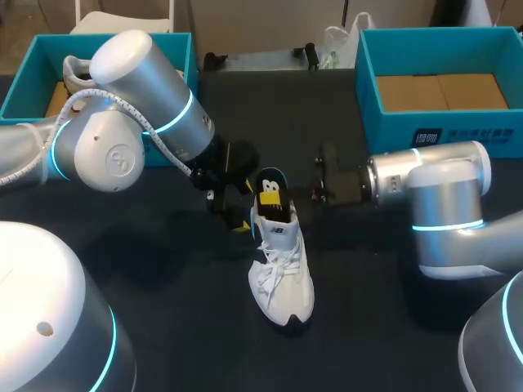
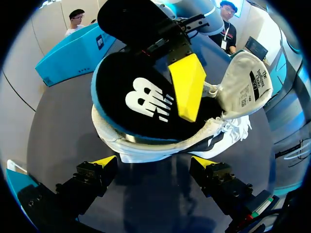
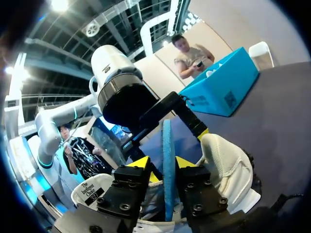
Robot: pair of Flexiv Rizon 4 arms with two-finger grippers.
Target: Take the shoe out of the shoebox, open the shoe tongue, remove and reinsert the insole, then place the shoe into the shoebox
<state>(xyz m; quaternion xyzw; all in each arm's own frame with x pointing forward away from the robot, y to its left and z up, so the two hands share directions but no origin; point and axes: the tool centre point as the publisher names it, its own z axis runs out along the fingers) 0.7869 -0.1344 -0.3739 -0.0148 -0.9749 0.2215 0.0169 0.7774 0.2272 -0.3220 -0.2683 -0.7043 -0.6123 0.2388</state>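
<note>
Right gripper [image 3: 164,163] is closing on the insole [image 3: 167,141] upright in the shoe [image 1: 282,273]; left gripper [image 2: 154,162] gapes wide, shoe just ahead of it.

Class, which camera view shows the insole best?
The left wrist view: the insole shows nearly its whole black top face and white logo, standing in the heel of the white shoe. The right wrist view shows only its thin blue edge, between the fingers of the right end effector; the head view, a small dark patch.
</note>
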